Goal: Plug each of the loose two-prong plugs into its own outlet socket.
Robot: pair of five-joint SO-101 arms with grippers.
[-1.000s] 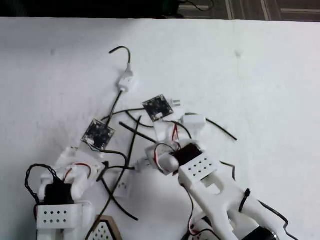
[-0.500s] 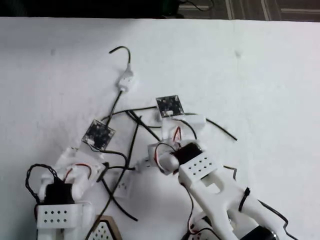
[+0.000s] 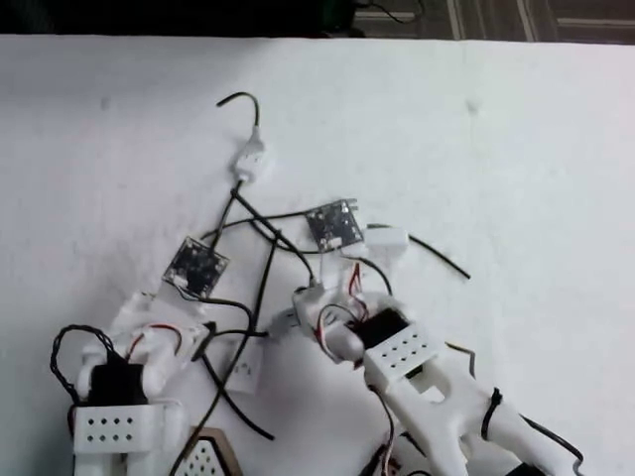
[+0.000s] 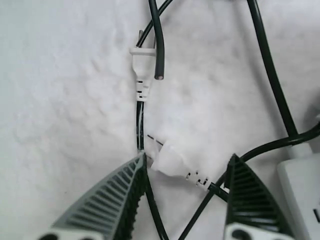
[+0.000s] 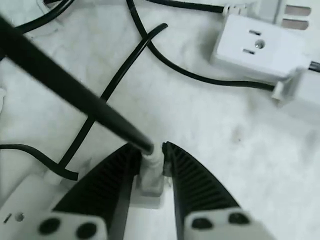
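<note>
Two arms share the white table (image 3: pixel 516 149) as I watch: in the high view the left arm (image 3: pixel 129 357) sits toward 7 o'clock and the right arm (image 3: pixel 417 367) toward 5 o'clock, a tangle of black cords (image 3: pixel 264 283) between them. The left end effector (image 4: pixel 187 160) is spread wide, grasping nothing. A loose plug (image 4: pixel 169 161) lies on the table between its fingers (image 4: pixel 117 197), nearer one of them, two bare prongs pointing away and its cord trailing past the other finger. Farther out lies a second plug (image 4: pixel 141 70), also unplugged, with a cut cord end (image 4: pixel 158 60) just beside its prongs; in the high view it sits on the left side of the tangle. A white outlet block (image 4: pixel 300 175) edges in near that end effector. The right end effector (image 5: pixel 150 146) is clenched on a held plug (image 5: pixel 150 175), a thick black cord running out from between the fingertips (image 5: pixel 175 155). An outlet socket (image 5: pixel 260 47) lies face up well apart from it, slots bare; in the high view it rests near the table's middle, at 12 o'clock from the right arm.
</note>
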